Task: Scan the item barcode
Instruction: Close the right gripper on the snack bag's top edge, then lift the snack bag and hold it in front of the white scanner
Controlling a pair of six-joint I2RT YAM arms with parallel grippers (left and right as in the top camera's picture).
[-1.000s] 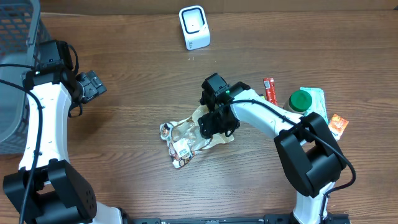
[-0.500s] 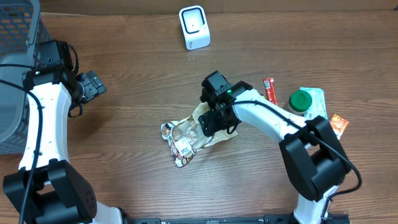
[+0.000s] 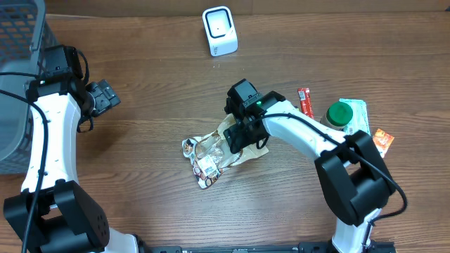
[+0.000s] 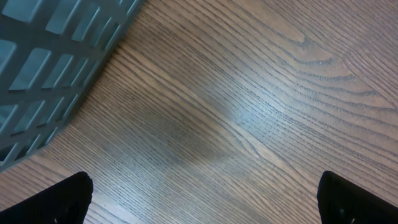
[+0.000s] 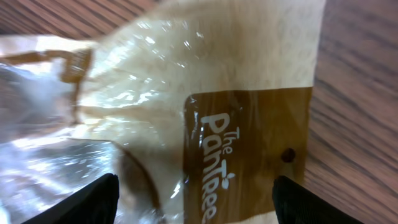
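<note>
My overhead view looks straight down from high above the table, with the snack bag near mid-frame. My right wrist view faces down, pressed close to that bag, which nearly fills its frame. My left wrist view looks down on bare wood and the basket, well left of the bag. Only the overhead takes in both patches.

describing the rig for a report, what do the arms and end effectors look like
Left arm and right arm: white shells, black joints, black cables. Left end effector and right end effector: black. Green light on the right wrist.
</note>
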